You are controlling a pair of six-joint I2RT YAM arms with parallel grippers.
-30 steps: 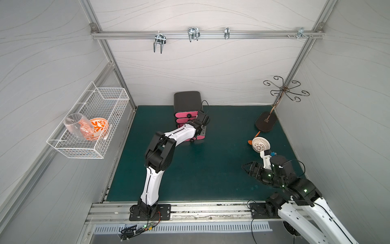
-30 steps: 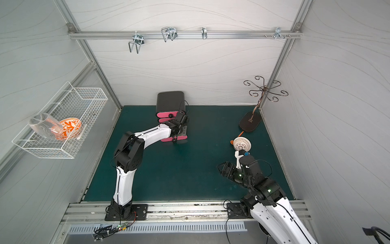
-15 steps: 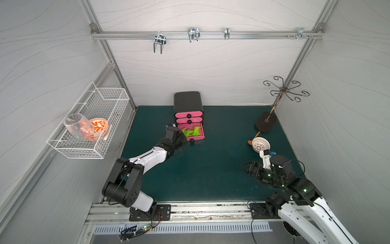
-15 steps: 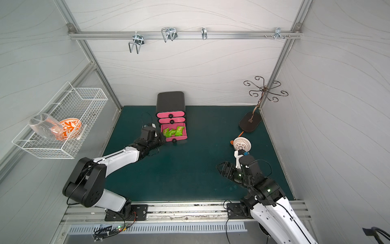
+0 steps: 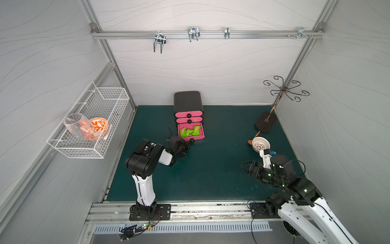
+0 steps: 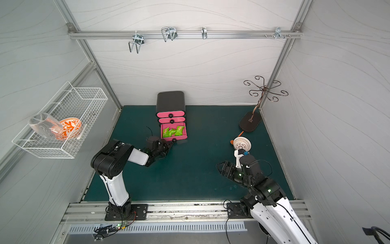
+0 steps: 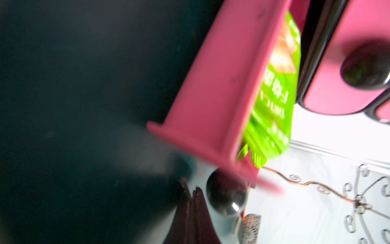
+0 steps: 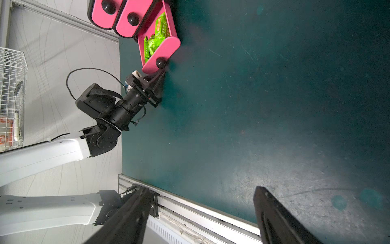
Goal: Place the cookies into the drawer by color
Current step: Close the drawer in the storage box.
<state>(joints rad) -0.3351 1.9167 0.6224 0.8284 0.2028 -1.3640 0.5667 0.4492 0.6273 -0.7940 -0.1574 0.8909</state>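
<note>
Since a second ago the left arm has pulled back from over the cabinet and folded down low; the right arm has not stirred.

Nearest, the right claw (image 5: 246, 167) hangs over the bench (image 5: 211, 179) with its jaws spread and nothing between them, well apart from the work, likely parked out of the way. Just beyond it sits a white dome (image 5: 261, 143), which has no part in the sorting.

Farther in, the left claw (image 8: 161, 77) is closed on nothing, its tips just beside the black knob (image 5: 191, 139) of the bottom drawer (image 5: 203, 130). Whether they touch the drawer front is hard to tell. Pinched fingers make a blunt pusher, so my guess is that it means to shove this drawer home.

That drawer stands pulled out, and the green cookie packets (image 5: 188, 132) lie in it, one colour together. Behind, the two upper drawers (image 5: 188, 118) of the cabinet (image 5: 188, 101) are shut. What they hold is hidden. No packets show on the bench, so the sorting looks nearly done.
</note>
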